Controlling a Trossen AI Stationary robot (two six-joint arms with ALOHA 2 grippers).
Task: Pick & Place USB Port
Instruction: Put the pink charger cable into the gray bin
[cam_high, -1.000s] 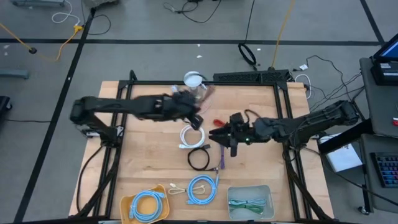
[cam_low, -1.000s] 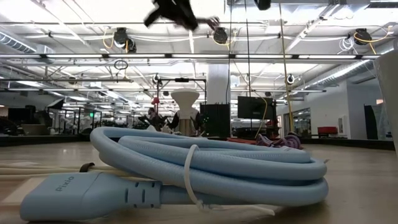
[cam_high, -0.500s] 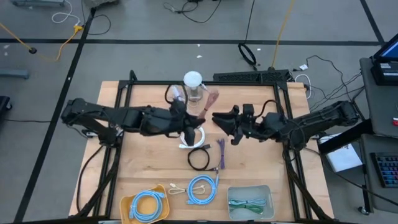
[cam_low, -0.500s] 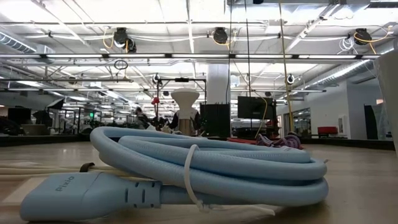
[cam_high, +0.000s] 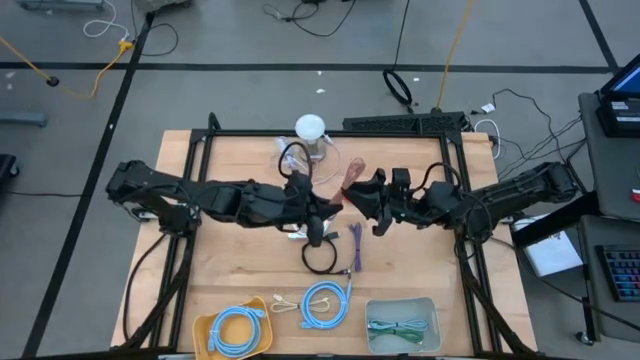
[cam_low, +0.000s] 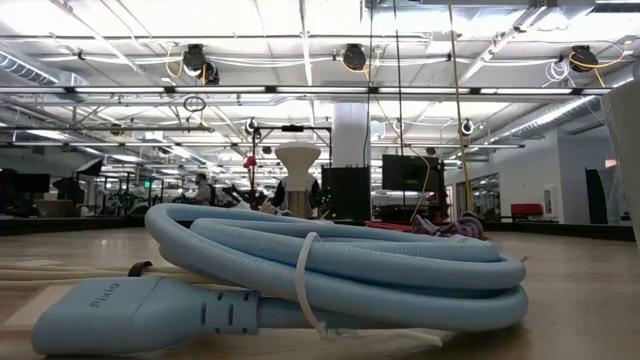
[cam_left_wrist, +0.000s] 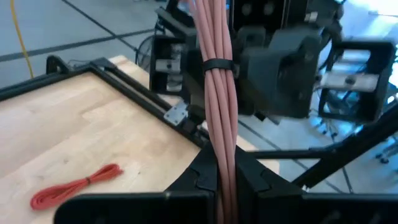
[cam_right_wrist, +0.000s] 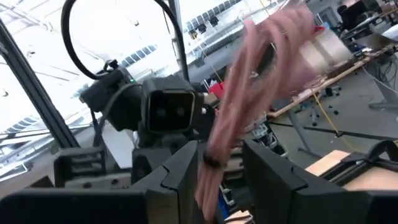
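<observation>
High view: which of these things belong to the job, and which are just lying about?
In the job: pink cable bundle, left gripper shut on it, right gripper at it.
Lying about: black cable coil, purple cable, red cable, loose blue cable.

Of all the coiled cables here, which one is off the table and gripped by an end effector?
The pink cable bundle, clamped in the left end effector, with the right end effector still open around it. The black coil and purple cable lie untouched on the table.

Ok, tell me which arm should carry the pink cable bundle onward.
Probably left: the pink cable bundle runs straight and centred through the left claw, which grips it; the right claw is still open around it, farther along.
</observation>
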